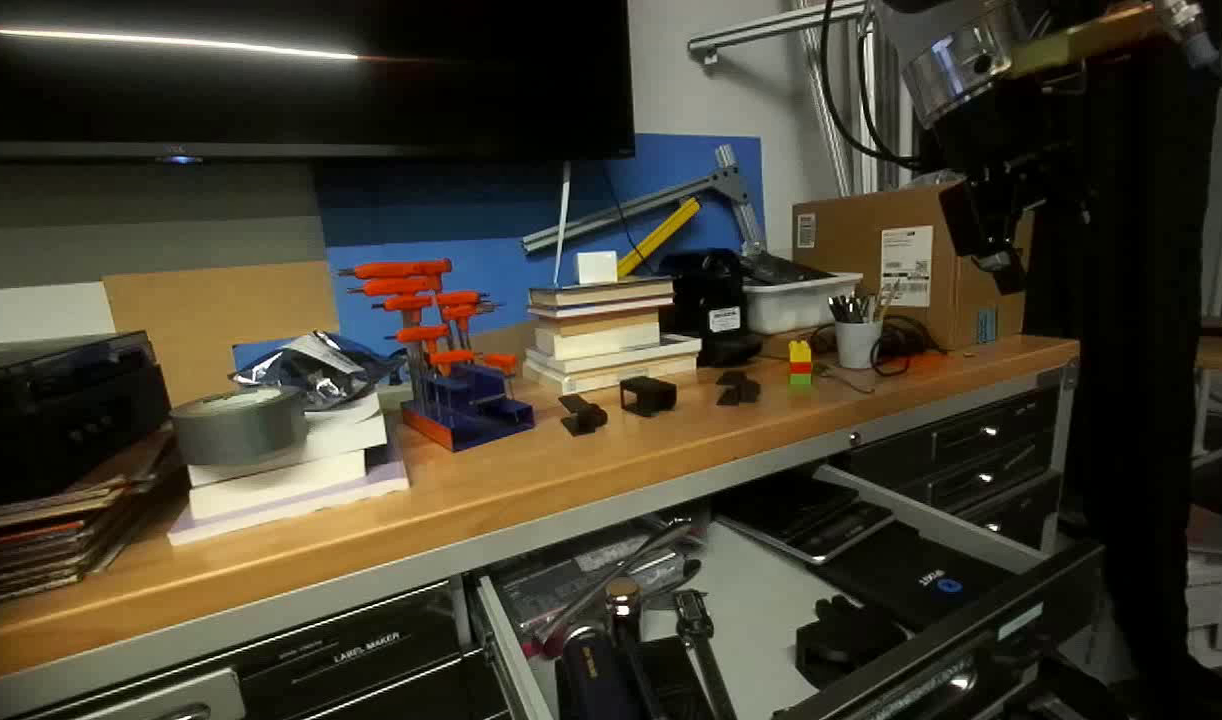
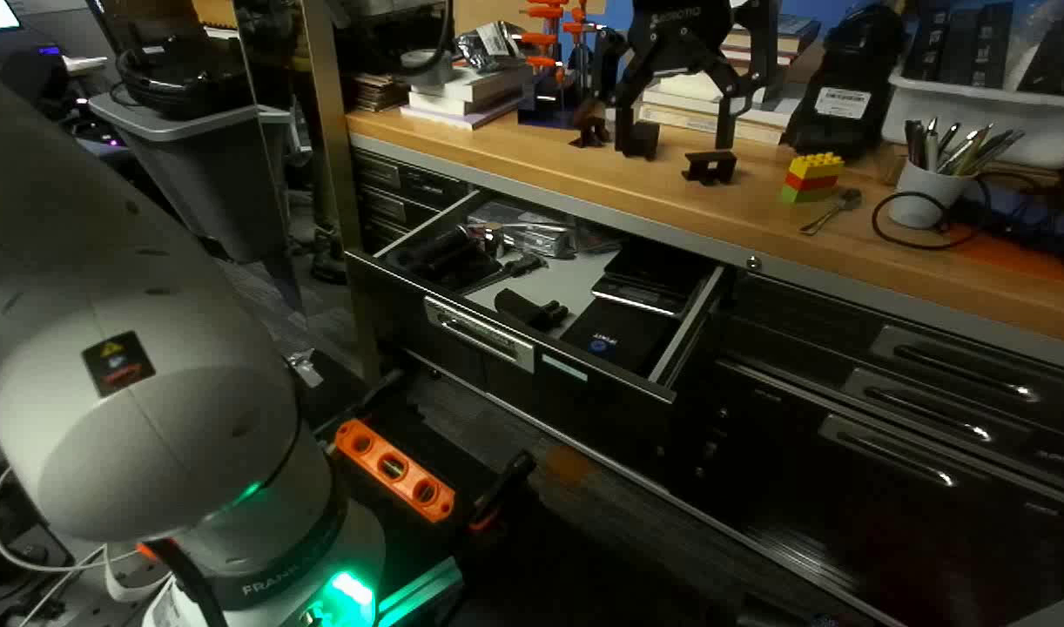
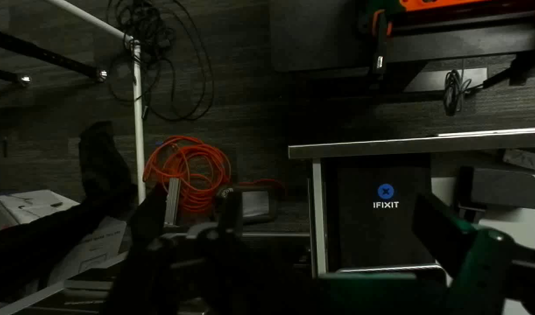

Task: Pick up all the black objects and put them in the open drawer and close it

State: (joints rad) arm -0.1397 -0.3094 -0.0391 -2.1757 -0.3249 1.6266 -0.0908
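Three small matte black blocks stand in a row on the wooden bench: a left one (image 1: 583,413), a middle one (image 1: 647,395) and a right one (image 1: 738,388). They also show in an exterior view, left (image 2: 591,132), middle (image 2: 643,139), partly behind a finger, and right (image 2: 710,166). The drawer (image 2: 610,380) below is open; its side wall (image 3: 320,218) shows in the wrist view. A chunky black piece (image 2: 532,309) lies inside it. My gripper (image 2: 674,139) is open and empty, in the air above the drawer's right side, apart from the blocks.
The drawer holds a black IFIXIT case (image 3: 385,236), a flat device and tools. On the bench stand a red-and-blue rack (image 1: 471,405), book stacks (image 1: 611,340), toy bricks (image 1: 800,362), a pen cup (image 1: 858,343) and a cardboard box (image 1: 851,225). A spoon (image 2: 832,211) lies near the cup.
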